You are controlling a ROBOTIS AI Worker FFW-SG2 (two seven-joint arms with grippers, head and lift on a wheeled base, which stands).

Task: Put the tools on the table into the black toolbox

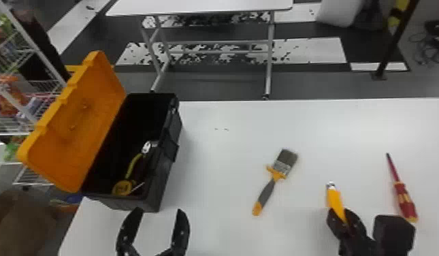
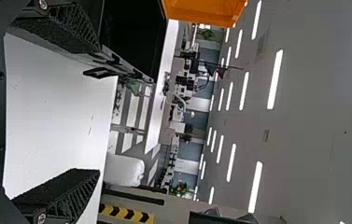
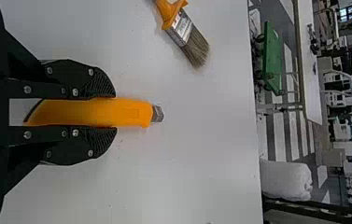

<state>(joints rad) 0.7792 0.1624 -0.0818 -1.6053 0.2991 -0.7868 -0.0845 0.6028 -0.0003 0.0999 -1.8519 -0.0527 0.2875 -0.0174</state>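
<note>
Right pincer [image 1: 341,215] was clamped on knife [image 1: 335,200], lower right; left pincer [image 1: 159,211] was spread wide. Toolbox [image 1: 164,177] was part-filled; knife, brush [image 1: 278,174], screwdriver [image 1: 404,200] unboxed.

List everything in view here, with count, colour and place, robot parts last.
Toolbox: one, black, on the table's left
Lid: one, orange, open at the toolbox's left
Probable tape measure: one, yellow, in the toolbox
Hand tool: one, metal and yellow, in the toolbox
Paintbrush: one, orange and grey, mid-table
Utility knife: one, orange, between the right gripper's fingers
Screwdriver: one, red and yellow, table's right
Table: one, white, before the robot
Second table: one, white, beyond
Rack: one, white, far left
Cart: one, green, background
Ceiling lights: several, white, overhead
Left gripper: one, black, near the toolbox, fingers apart
Right gripper: one, black, right of the paintbrush
</note>
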